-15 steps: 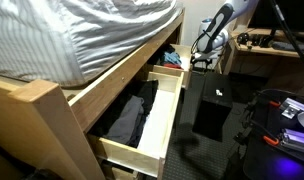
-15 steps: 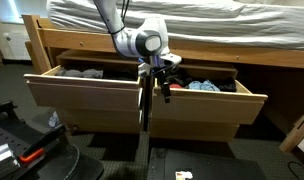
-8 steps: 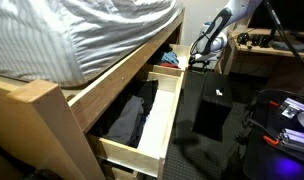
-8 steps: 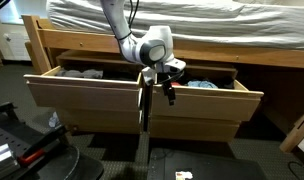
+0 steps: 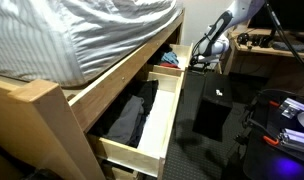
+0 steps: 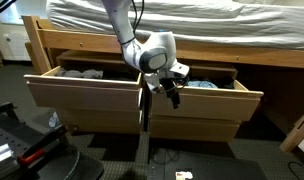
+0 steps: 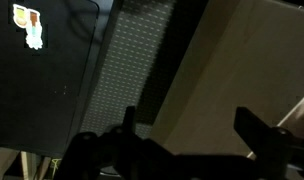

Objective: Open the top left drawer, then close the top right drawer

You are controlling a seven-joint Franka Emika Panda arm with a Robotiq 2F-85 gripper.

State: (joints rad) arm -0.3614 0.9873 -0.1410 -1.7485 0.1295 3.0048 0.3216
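— Under the striped bedding [image 6: 192,15] and the pine bed frame [image 6: 142,47], both drawers stand pulled out. Which one concerns you?

— The top right drawer [image 6: 207,108], the shorter box with blue clothes [image 6: 202,85] in it. The top left drawer [image 6: 87,98] is out, with black clothing [image 5: 132,112] showing, so I judge that step done.

— Where is your gripper [image 6: 172,94]?

— It hangs fingers-down in front of the right drawer's face. It is at the inner end, next to the gap between the two drawers and well off the face's middle. Whether I touch the wood I cannot tell.

— Spread or clamped?

— In the wrist view my two fingers [image 7: 254,128] stand wide apart. Nothing is between them, only pale pine beyond. So they are spread and empty.

— And the push?

— The face's long axis runs along the bed. The drawer must travel square to that, back under the frame and away from me. Pushing from this end could skew it, I think, so I would slide toward the middle first.
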